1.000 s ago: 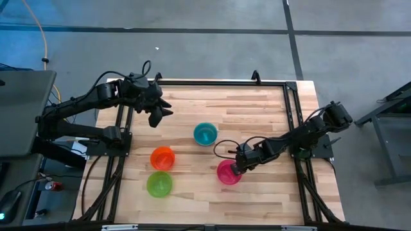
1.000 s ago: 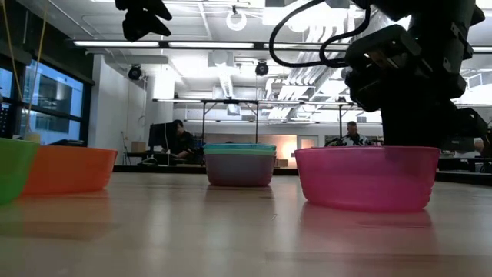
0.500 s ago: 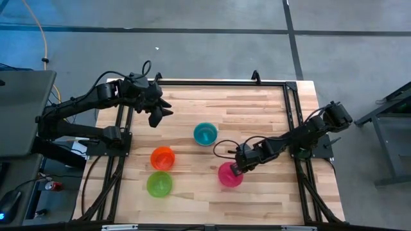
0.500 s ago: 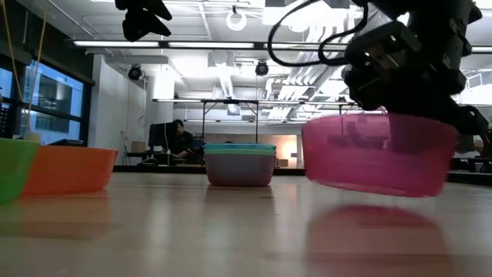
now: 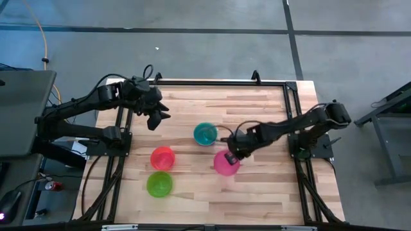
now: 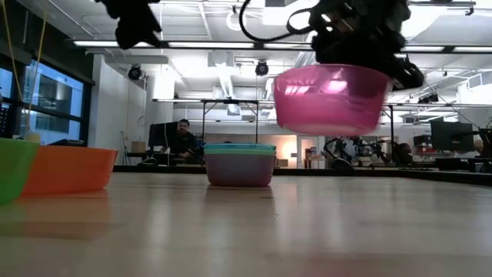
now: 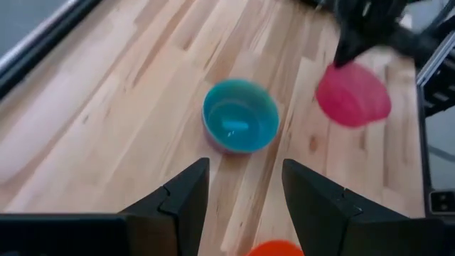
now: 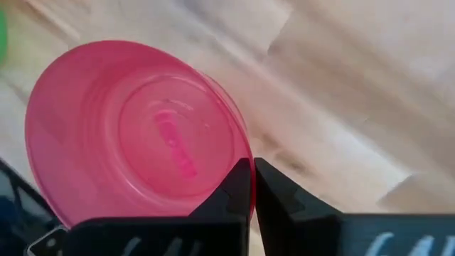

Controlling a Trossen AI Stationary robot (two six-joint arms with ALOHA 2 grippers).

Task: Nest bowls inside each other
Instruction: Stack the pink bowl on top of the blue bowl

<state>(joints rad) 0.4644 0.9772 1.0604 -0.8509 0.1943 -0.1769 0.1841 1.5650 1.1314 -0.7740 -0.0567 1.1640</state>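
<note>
The right gripper point(image 5: 230, 153) hangs mid-table, jaws pinched (left gripper point(image 5: 156, 114) parted, near the far-left corner).

I get bright, even light from the ceiling strips point(image 6: 231, 44); both wrist views are blurred, and the counter point(image 6: 246, 231) shows glare.

The wooden table point(image 5: 257, 115) carries a green bowl point(image 5: 159, 184), orange bowl point(image 5: 162, 158) and seemingly stacked blue-topped bowls point(image 5: 205, 133).

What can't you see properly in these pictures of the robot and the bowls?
- How many bowls sit in the blue stack: from above only the top blue bowl shows; the low view shows layered rims, too thin to count.
- The green bowl: the low view's edge cuts most of it off.
- The right gripper: its fingers pinch the pink bowl rim, but the low view hides the grip behind the bowl.
</note>
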